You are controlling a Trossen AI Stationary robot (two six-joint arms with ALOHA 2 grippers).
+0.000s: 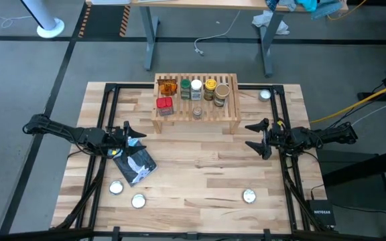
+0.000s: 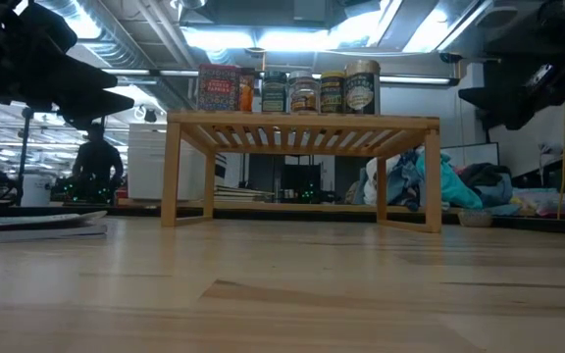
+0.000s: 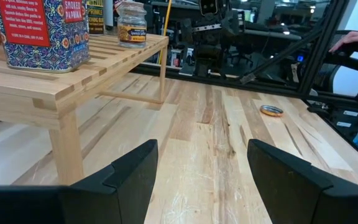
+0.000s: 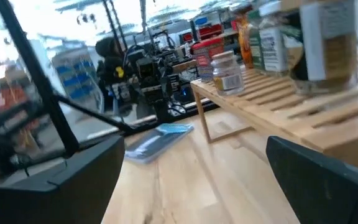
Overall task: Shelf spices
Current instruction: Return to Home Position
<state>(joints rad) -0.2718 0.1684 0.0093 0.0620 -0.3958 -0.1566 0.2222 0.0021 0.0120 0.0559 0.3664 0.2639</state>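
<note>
Three flat round silver discs (image 1: pixel 116 188) lie along the near edge of the pale wooden surface (image 1: pixel 200 171), two at the left and one at the right. Just beyond the left pair, a blue-and-white pouch (image 1: pixel 138 166) lies flat, its far end under the left tool (image 1: pixel 133 132) as seen from above. That tool hovers over the left side of the surface, its two dark fingers (image 3: pixel 132 168) partly open and gripping nothing. Opposite it, over the right side, the right tool (image 1: pixel 252 136) is wide open and likewise empty-handed, pointing in toward the middle.

Farther back, centred toward the far edge, stands the small light-wood slatted shelf (image 1: pixel 213 119), and it is loaded. In its near row sit the red patterned tin (image 1: pixel 165 105) at the left and the small clear jar (image 1: pixel 198 112) near the middle. In the far row, left to right, stand the orange packet (image 1: pixel 167 87), the green-lidded jar (image 1: pixel 185 88), the white-lidded jar (image 1: pixel 196 89), the yellow-lidded jar (image 1: pixel 210 88) and, at the right end, the tan-lidded jar (image 1: pixel 222 95). A fourth silver disc (image 1: pixel 265 95) lies on the surface to the right of the shelf, near the far right corner.
</note>
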